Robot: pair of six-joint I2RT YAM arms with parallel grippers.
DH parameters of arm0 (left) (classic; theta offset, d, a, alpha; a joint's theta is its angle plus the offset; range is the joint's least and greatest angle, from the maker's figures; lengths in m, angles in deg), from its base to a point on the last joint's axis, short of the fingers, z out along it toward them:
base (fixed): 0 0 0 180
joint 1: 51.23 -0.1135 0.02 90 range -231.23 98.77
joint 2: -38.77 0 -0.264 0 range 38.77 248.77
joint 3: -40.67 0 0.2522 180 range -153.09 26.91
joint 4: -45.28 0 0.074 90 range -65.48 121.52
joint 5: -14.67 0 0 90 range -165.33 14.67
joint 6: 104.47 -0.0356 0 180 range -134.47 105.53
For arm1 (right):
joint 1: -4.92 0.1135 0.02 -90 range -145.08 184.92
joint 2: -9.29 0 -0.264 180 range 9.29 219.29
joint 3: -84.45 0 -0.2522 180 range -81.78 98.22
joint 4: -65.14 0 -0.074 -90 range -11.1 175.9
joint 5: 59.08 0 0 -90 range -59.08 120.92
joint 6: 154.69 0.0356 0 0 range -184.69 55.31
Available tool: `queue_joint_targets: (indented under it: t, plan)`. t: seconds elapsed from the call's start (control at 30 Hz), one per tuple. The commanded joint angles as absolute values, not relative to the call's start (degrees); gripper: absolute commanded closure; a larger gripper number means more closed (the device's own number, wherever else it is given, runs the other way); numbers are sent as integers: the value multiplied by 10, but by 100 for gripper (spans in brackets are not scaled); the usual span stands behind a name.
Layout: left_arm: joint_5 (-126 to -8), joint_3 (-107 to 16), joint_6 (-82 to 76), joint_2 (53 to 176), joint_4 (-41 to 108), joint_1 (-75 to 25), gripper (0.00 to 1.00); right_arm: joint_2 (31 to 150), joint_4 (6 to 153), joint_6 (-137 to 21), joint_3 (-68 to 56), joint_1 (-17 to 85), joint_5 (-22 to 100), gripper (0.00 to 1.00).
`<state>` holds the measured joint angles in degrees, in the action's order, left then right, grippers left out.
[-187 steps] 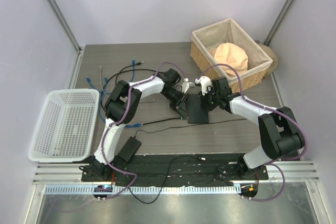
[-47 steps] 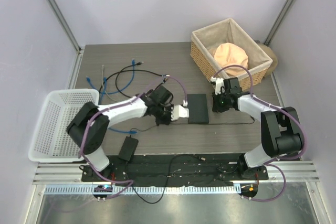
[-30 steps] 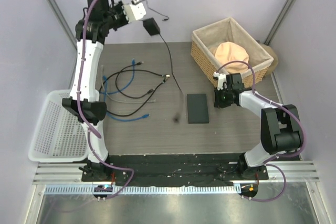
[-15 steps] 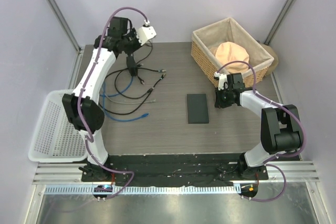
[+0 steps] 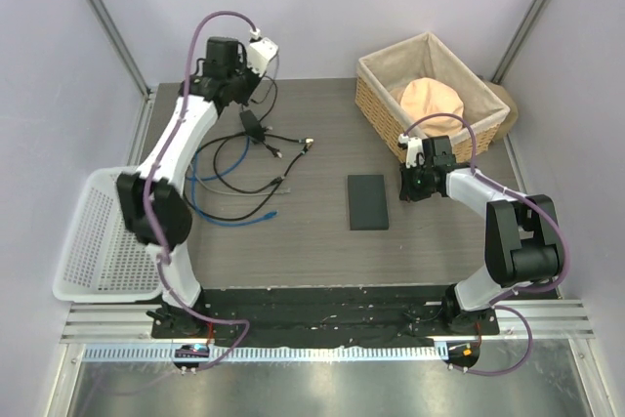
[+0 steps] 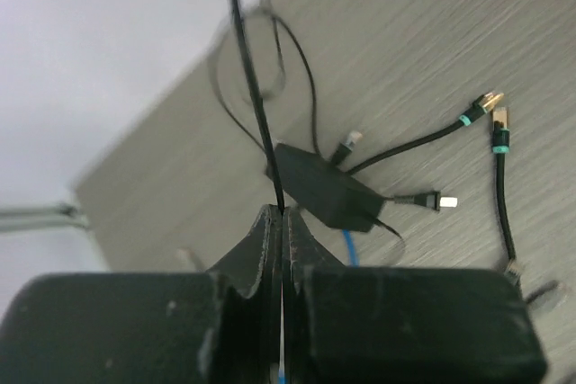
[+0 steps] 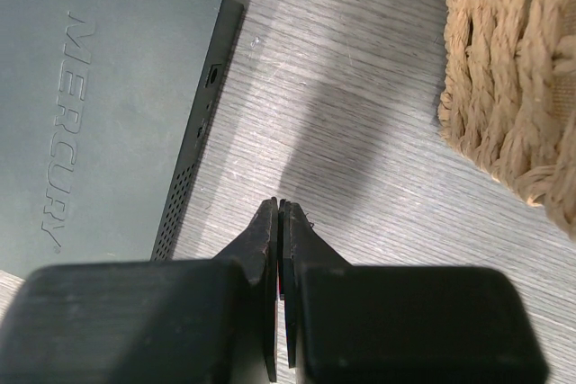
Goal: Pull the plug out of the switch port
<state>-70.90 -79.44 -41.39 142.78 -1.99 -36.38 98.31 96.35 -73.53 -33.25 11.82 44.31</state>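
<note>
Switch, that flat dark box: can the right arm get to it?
Probably yes. The right arm's shut jaws sit just beside the switch, with only bare table between them.

The left arm (image 5: 176, 144) and the right arm (image 5: 474, 192) have white links between round black joints. A purple cable (image 5: 220, 15) runs along each arm in loose loops. The fingers (image 6: 256, 254) of the left gripper (image 6: 280, 218) are matte black and taper to thin tips; the right gripper (image 7: 281, 209) looks the same.
</note>
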Motion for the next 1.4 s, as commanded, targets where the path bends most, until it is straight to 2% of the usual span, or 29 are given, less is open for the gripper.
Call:
queue_joint_targets:
  t: [0.0,0.03,0.07,0.13,0.17,0.2,0.23,0.27,0.3,0.37,0.4,0.63,0.8,0.93,1.17,1.27,1.37]
  plan:
    - [-739,-887,-300,1532,-45,-391,91,964,940,-725,-306,107,438,99]
    - [-735,-904,-292,1542,-47,-392,73,960,940,-725,-307,108,444,99]
    - [-730,-930,-280,1551,-48,-390,51,953,941,-725,-308,108,448,99]
    - [-725,-934,-270,1546,-38,-385,34,944,942,-724,-311,108,459,97]
    - [-723,-929,-263,1530,-27,-381,32,935,941,-723,-311,108,465,94]
    - [-720,-920,-259,1520,-21,-376,22,931,943,-721,-310,107,470,91]
    - [-721,-897,-254,1507,-9,-372,1,928,944,-716,-308,107,475,89]
    - [-722,-883,-247,1482,-2,-368,0,925,945,-711,-306,107,478,85]
    - [-720,-868,-232,1467,3,-362,0,922,948,-701,-298,107,481,76]
    - [-716,-824,-223,1438,15,-357,0,924,964,-693,-284,107,499,65]
    - [-719,-810,-212,1411,17,-350,0,931,973,-691,-262,109,506,53]
    - [-719,-693,-173,1334,25,-331,0,991,1103,-743,-116,110,538,27]
    - [-708,-621,-188,1312,30,-307,0,1044,1139,-684,-8,133,451,19]
    - [-745,-562,-229,1276,39,-269,0,1040,1122,-649,21,154,357,14]
    - [-736,-502,-186,1256,57,-268,0,997,1140,-628,20,221,223,8]
    - [-731,-493,-180,1253,61,-269,0,977,1186,-628,33,244,212,6]
    - [-729,-485,-171,1251,66,-269,0,960,1213,-629,30,251,251,5]
